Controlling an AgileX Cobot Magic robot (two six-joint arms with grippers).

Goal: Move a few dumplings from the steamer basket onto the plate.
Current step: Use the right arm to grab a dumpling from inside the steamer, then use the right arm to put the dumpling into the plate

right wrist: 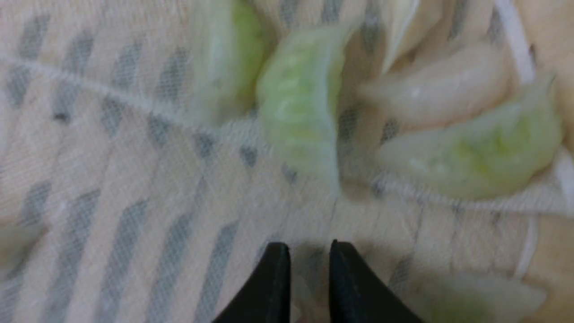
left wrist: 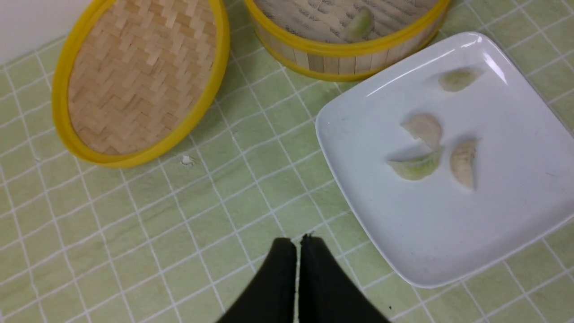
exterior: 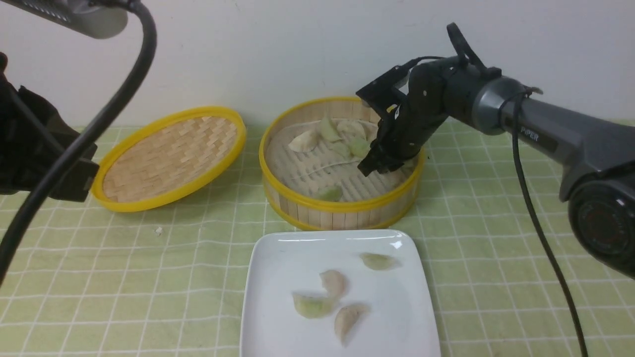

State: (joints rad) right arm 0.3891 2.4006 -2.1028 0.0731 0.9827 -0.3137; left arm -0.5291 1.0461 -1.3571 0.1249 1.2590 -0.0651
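Observation:
The steamer basket (exterior: 342,206) stands at mid-table with several dumplings (exterior: 303,141) on its cloth-lined floor, one alone by the near wall (exterior: 330,193). My right gripper (exterior: 369,168) reaches down inside the basket, close to a green dumpling (right wrist: 298,103). Its jaws stand a narrow gap apart (right wrist: 309,246), and a pale piece that looks like a dumpling is pinched between the fingers. The white plate (exterior: 278,317) in front of the basket holds several dumplings (exterior: 311,305). My left gripper (left wrist: 298,240) hangs shut and empty above the cloth, left of the plate (left wrist: 358,188).
The shallow woven lid (exterior: 171,156) lies tilted left of the basket. A small white crumb (exterior: 158,230) sits on the green checked tablecloth. My left arm's cable (exterior: 74,148) crosses the left side of the front view. The wall runs close behind the basket.

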